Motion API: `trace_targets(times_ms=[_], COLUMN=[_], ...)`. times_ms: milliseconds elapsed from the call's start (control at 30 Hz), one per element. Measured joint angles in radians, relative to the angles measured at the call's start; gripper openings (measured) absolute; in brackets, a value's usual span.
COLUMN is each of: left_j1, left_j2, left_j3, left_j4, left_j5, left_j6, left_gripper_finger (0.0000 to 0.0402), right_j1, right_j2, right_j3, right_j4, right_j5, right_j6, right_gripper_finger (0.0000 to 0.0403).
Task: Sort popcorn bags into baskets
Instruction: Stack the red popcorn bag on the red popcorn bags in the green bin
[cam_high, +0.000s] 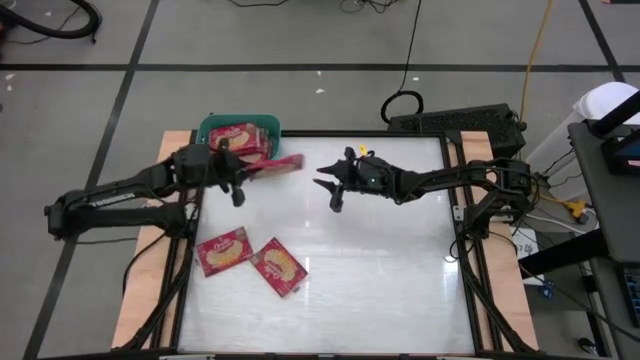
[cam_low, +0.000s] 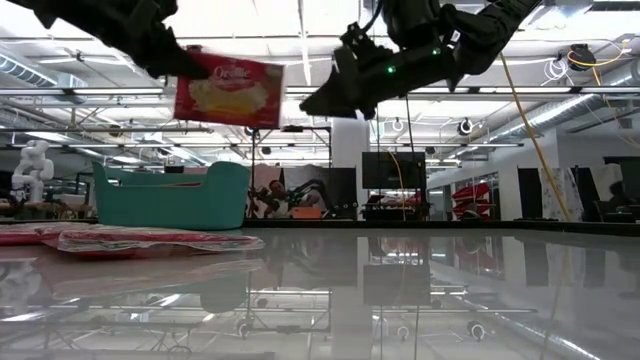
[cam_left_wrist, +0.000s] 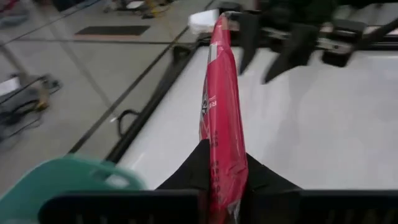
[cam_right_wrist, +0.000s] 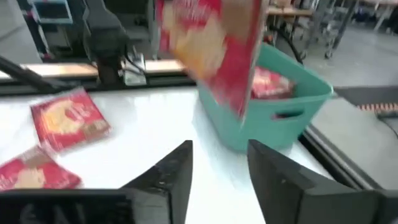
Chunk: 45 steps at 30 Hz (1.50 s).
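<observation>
The left gripper (cam_high: 243, 172) was clamped on a red popcorn bag (cam_high: 279, 165), held in the air just beside the teal basket (cam_high: 212, 126). The right gripper (cam_high: 328, 183) hung near the bag, fingers apart and empty. Two more popcorn bags (cam_high: 250, 258) lay flat, well apart from the basket.

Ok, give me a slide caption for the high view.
Left end effector holds a popcorn bag beside the teal basket; right end effector open nearby; two bags lie on the table.
</observation>
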Motion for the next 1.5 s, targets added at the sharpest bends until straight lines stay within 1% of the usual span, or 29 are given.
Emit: trace_targets(times_ms=[100, 167, 267, 400, 500, 633, 733, 833, 900, 1000, 1067, 1133, 1233, 1300, 1433, 1500], left_j1=[0.085, 0.146, 0.247, 0.382, 0.483, 0.611, 0.715, 0.799, 0.835, 0.875, 0.893, 0.908, 0.929, 0.931, 0.921, 0.904], left_j2=[-0.049, -0.066, -0.064, -0.024, 0.008, 0.048, 0.081, 0.135, 0.182, 0.261, 0.304, 0.348, 0.392, 0.417, 0.433, 0.433], left_j3=[0.001, 0.012, 0.056, 0.112, 0.136, 0.144, 0.146, 0.146, 0.146, 0.145, 0.145, 0.146, 0.145, 0.145, 0.145, 0.145], left_j4=[-0.047, -0.056, -0.101, -0.212, -0.263, -0.295, -0.286, -0.28, -0.256, -0.229, -0.21, -0.208, -0.205, -0.18, -0.141, -0.132], left_j5=[0.012, 0.06, 0.15, 0.162, 0.173, 0.26, 0.296, 0.329, 0.357, 0.467, 0.491, 0.483, 0.415, 0.402, 0.37, 0.332], left_j6=[0.015, 0.024, 0.043, 0.1, 0.102, 0.059, 0.01, -0.004, -0.032, -0.05, -0.058, -0.059, -0.061, -0.047, -0.04, -0.025], left_gripper_finger=[0.0017, 0.0017, 0.0029, 0.0027, 0.0017, 0.0022, 0.0035, 0.0038, 0.003, 0.0017, 0.0017, 0.0025, 0.0056, 0.0075, 0.01, 0.0111], right_j1=[-0.001, 0.003, 0.014, 0.044, 0.07, 0.097, 0.111, 0.119, 0.124, 0.125, 0.125, 0.125, 0.125, 0.125, 0.125, 0.125], right_j2=[0.0, 0.0, 0.0, 0.0, 0.0, 0.0, 0.0, 0.0, 0.0, 0.0, 0.0, 0.0, 0.0, 0.0, 0.0, 0.0], right_j3=[0.0, 0.0, -0.001, -0.001, -0.001, -0.001, -0.001, -0.001, -0.001, -0.001, -0.001, -0.001, -0.002, -0.002, -0.002, -0.002], right_j4=[-0.047, -0.068, -0.096, -0.103, -0.106, -0.109, -0.109, -0.109, -0.11, -0.11, -0.115, -0.129, -0.145, -0.152, -0.153, -0.153], right_j5=[-0.003, -0.005, -0.008, -0.008, -0.01, -0.01, -0.011, -0.011, -0.01, -0.011, -0.011, -0.011, -0.011, -0.011, -0.011, -0.011], right_j6=[0.0, 0.002, 0.008, 0.008, 0.005, -0.006, -0.011, -0.022, -0.025, -0.025, -0.023, -0.023, -0.024, -0.025, -0.026, -0.026], right_gripper_finger=[0.0157, 0.0163, 0.0166, 0.0164, 0.0163, 0.0163, 0.0163, 0.0163, 0.0163, 0.0162, 0.0162, 0.0162, 0.0162, 0.0162, 0.0162, 0.0162])
